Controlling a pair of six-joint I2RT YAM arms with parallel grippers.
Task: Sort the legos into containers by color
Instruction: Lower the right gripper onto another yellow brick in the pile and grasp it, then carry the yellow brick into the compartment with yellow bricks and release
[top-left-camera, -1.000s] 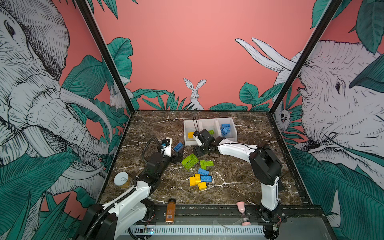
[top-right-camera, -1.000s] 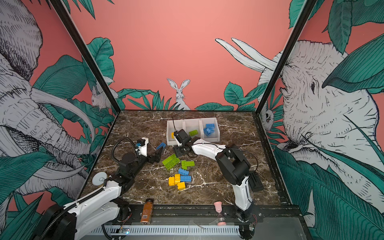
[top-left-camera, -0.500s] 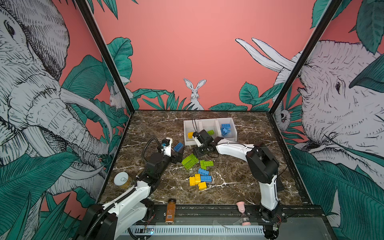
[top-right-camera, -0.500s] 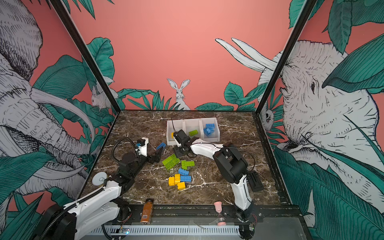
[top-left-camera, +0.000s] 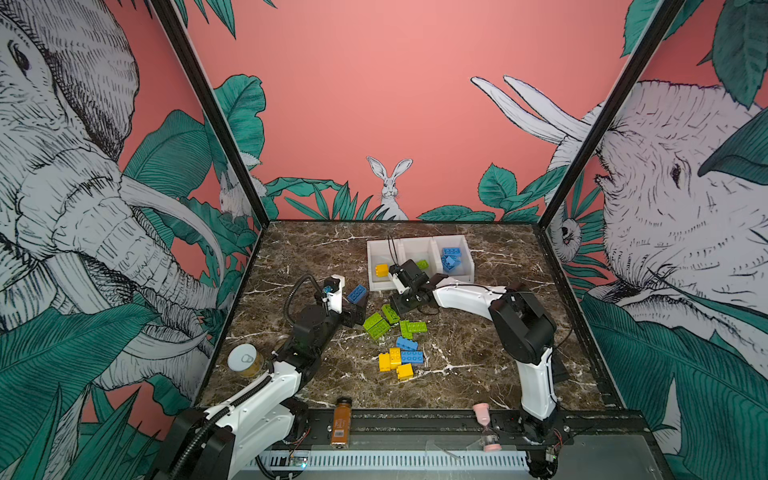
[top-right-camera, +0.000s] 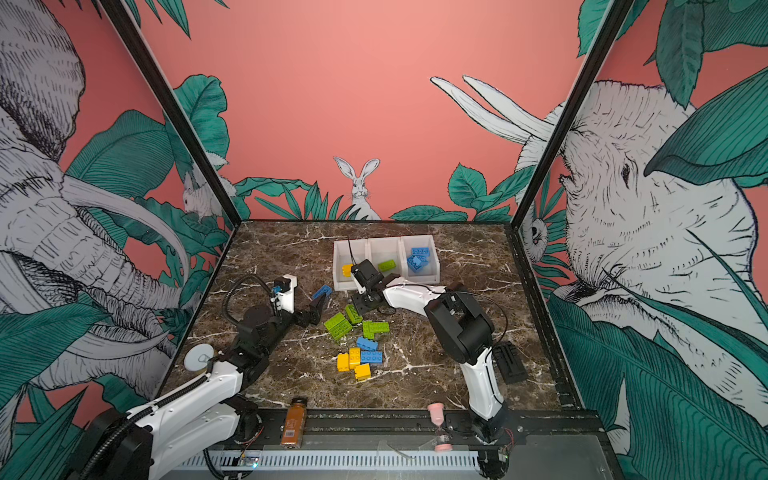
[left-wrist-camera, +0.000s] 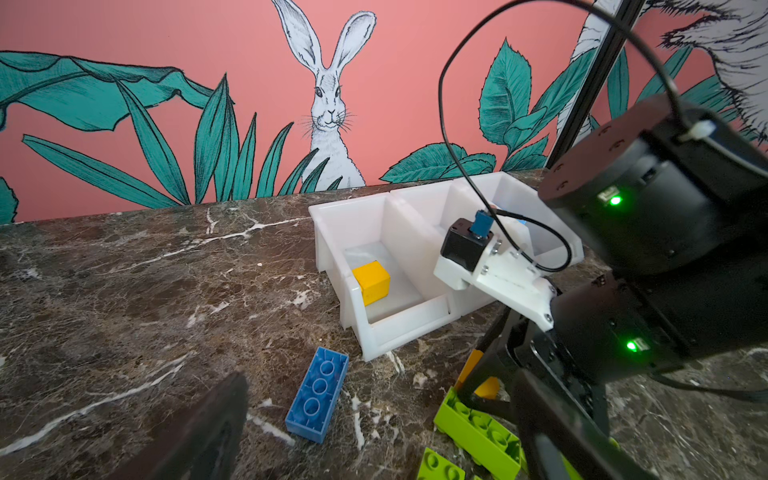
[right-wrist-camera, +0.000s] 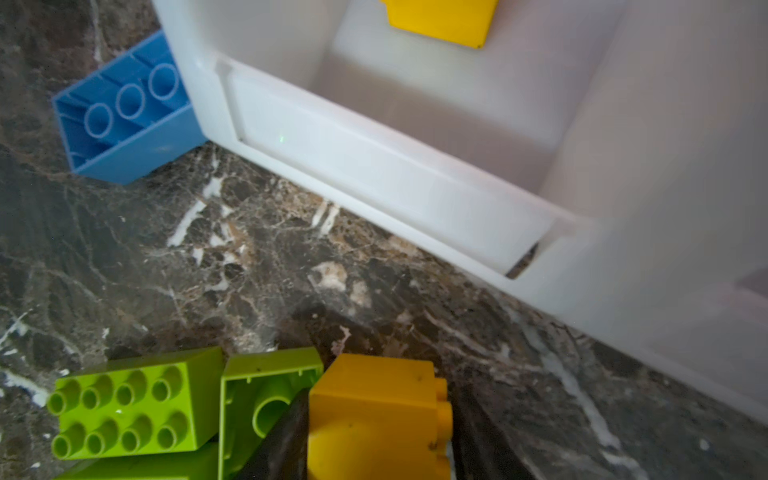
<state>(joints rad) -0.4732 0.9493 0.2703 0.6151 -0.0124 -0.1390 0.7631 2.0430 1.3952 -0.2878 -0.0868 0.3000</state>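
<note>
The containers (top-left-camera: 380, 286) are three joined white bins at the back; one yellow lego (top-left-camera: 381, 270) lies in the left bin, a green one (top-left-camera: 422, 264) in the middle, blue ones (top-left-camera: 451, 257) in the right. My right gripper (right-wrist-camera: 374, 444) is closing on a yellow lego (right-wrist-camera: 378, 411) just above the table, in front of the left bin and beside green legos (right-wrist-camera: 129, 409). My left gripper (left-wrist-camera: 374, 449) stands open in front of an oblong blue lego (left-wrist-camera: 318, 401) that lies stud-side down. Loose green (top-left-camera: 376, 325), blue (top-left-camera: 412, 356) and yellow legos (top-left-camera: 390, 359) sit mid-table.
A round lidded tin (top-left-camera: 245, 359) stands at the left edge. An orange bottle (top-left-camera: 341, 419) and a pink hourglass (top-left-camera: 484, 426) rest on the front rail. A black flat object (top-right-camera: 511, 361) lies behind the right arm's base. Painted walls close in three sides.
My right gripper's jaws have narrowed onto the yellow lego, and that arm's elbow has shifted slightly left. The left arm has not moved.
</note>
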